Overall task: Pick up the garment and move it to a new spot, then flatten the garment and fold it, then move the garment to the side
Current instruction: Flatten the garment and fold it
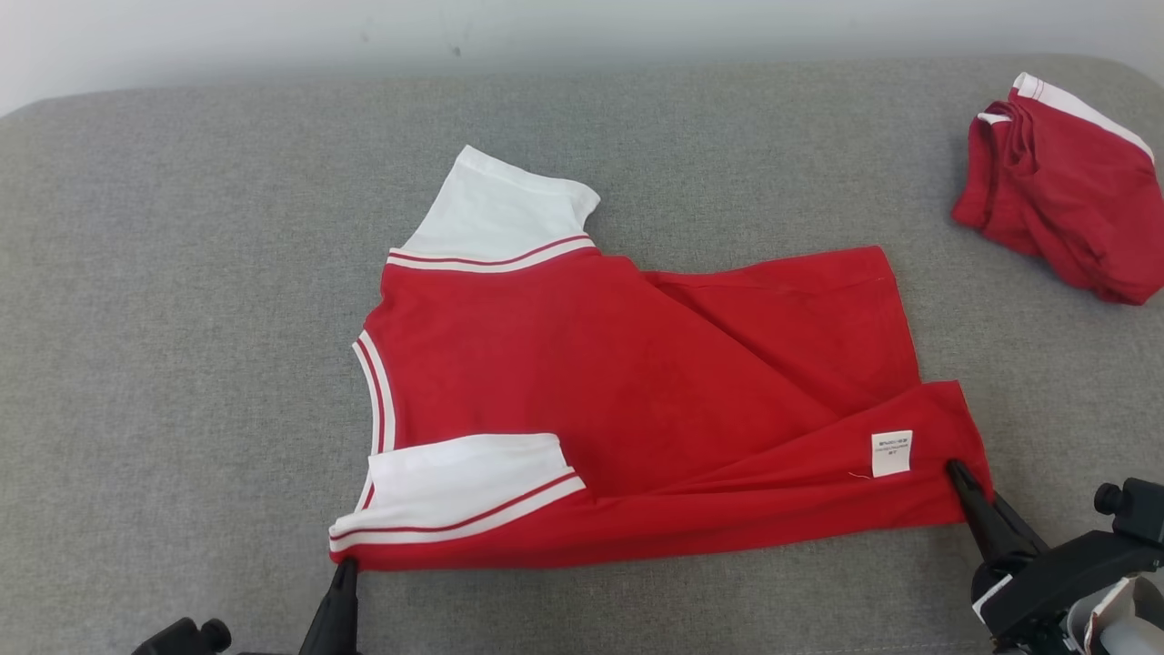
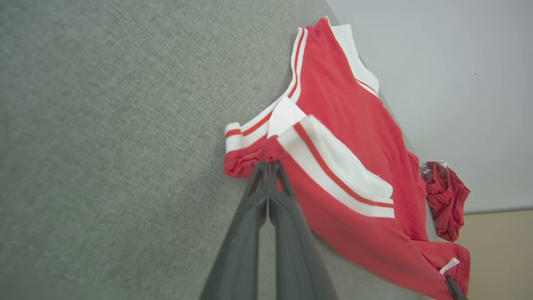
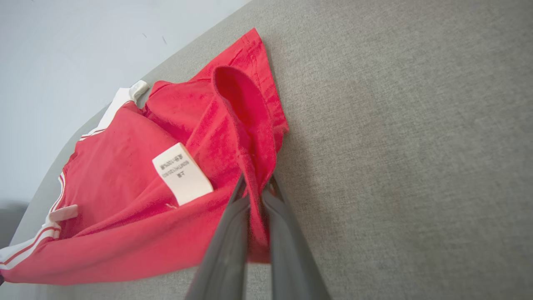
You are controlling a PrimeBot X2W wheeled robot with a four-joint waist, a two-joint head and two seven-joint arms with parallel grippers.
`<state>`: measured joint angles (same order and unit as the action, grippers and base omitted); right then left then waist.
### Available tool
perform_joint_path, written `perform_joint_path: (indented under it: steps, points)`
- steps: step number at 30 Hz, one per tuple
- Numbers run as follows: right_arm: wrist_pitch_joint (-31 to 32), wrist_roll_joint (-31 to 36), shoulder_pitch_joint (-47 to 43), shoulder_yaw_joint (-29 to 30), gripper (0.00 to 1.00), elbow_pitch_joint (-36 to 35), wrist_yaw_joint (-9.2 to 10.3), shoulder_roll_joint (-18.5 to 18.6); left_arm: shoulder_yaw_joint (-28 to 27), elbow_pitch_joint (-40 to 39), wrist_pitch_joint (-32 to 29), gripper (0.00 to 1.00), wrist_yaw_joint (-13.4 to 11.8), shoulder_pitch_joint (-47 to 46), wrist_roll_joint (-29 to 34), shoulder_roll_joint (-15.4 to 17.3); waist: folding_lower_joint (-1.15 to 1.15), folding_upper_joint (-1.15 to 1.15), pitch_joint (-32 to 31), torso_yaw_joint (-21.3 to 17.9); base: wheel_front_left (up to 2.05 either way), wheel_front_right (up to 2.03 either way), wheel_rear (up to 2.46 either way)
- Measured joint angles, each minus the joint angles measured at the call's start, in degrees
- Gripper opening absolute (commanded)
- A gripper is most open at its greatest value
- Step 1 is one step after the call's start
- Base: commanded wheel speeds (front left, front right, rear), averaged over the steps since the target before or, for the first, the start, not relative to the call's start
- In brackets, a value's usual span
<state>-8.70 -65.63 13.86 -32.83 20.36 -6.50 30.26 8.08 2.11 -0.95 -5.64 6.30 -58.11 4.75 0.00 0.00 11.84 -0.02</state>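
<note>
Grey woven upholstery surface (image 1: 182,318), pale wall behind.

Item one: red knit short-sleeved shirt with white striped sleeves (image 1: 591,382), lying centre frame. Its near edge is partly turned over, and a white care label (image 1: 891,453) is exposed at lower right.

Item two: crumpled red-and-white garment (image 1: 1064,191), upper right, well apart.

We note the left gripper (image 1: 344,571) at lower left, jaws pinched together on the sleeve-side corner. The right gripper (image 1: 957,473) sits at lower right, jaws clamped on the hem corner.

We judge the shirt light, soft and limp. It would likely sag between holds, so corners and stitched edges seem the best purchase.
</note>
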Motion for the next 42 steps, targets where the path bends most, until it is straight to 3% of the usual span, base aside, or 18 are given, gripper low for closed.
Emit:
perform_joint_path:
  steps: [5,6,7,8,9,10,17,31,42]
  points:
    - [1.09,-0.58,1.19,-0.16,0.00,2.64,-0.03,-1.19,-0.02,3.74,-0.83,0.00,-0.42,-0.28,0.88,-0.15,0.00,0.00,0.19,-0.03,0.00,0.00,0.00]
    - [1.11,-0.58,1.21,-0.23,0.11,3.20,-0.03,-1.31,-0.04,4.31,-0.90,0.00,-0.43,-0.33,0.98,-0.23,0.00,0.00,0.21,-0.01,0.00,0.00,0.00]
    - [1.16,-0.59,1.31,-0.32,0.40,3.85,-0.03,-1.56,-0.07,4.86,-0.90,0.06,-0.47,-0.44,0.99,-0.30,0.00,0.00,0.22,0.02,0.00,0.00,0.00]
    - [1.52,-0.66,1.46,-0.42,0.49,4.26,-0.03,-1.81,-0.04,5.25,-0.90,0.34,-0.48,-0.65,1.12,-0.32,0.00,0.00,0.21,0.06,0.00,0.00,0.00]
    - [1.60,-0.69,1.66,-0.48,1.00,4.59,-0.03,-2.00,-0.03,5.67,-0.90,0.87,-0.51,-1.13,1.41,-0.34,0.00,0.00,0.19,0.10,0.00,0.00,0.00]
    - [1.60,-0.74,1.91,-0.48,1.00,4.98,-0.03,-2.13,-0.04,6.06,-0.90,1.00,-0.62,-1.71,1.60,-0.35,0.00,0.00,0.15,0.14,0.00,0.00,0.00]
    - [1.47,-0.85,2.10,-0.42,1.00,7.08,-0.03,-2.37,-0.24,7.70,-0.88,1.00,-0.98,-3.50,2.46,-0.12,0.00,0.00,-0.33,0.20,0.00,0.00,0.00]
    - [-1.03,0.67,1.79,0.73,1.00,7.48,0.03,0.71,-3.30,8.93,0.78,1.00,-1.46,-3.64,8.00,5.32,0.00,0.00,-1.33,-0.71,0.00,0.00,0.00]
    - [-1.30,4.19,7.56,1.46,1.00,2.98,1.01,4.56,2.05,7.66,-0.85,1.00,-1.47,-16.28,13.81,6.80,0.00,0.00,-0.66,-1.57,0.00,0.00,0.00]
